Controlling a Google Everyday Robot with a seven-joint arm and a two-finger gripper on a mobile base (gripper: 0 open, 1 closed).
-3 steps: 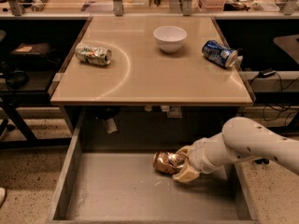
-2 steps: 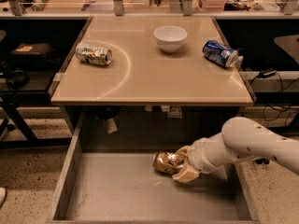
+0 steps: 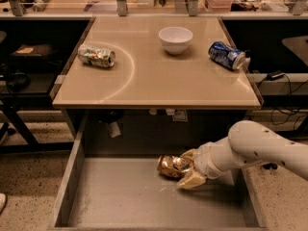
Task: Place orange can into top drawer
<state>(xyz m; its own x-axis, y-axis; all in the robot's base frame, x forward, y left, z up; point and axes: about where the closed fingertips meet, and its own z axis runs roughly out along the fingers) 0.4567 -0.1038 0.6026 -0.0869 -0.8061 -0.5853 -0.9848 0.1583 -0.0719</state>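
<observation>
The orange can (image 3: 169, 166), shiny orange-gold and dented, lies on its side on the grey floor of the open top drawer (image 3: 120, 196), right of the middle. My gripper (image 3: 188, 168) reaches in from the right on a white arm and its tan fingers (image 3: 191, 180) sit on either side of the can's right end.
On the beige table (image 3: 154, 81) above the drawer lie a green-silver can (image 3: 96, 56) at the left, a white bowl (image 3: 175, 39) at the back middle and a blue can (image 3: 226, 55) at the right. Black benches flank the table on both sides.
</observation>
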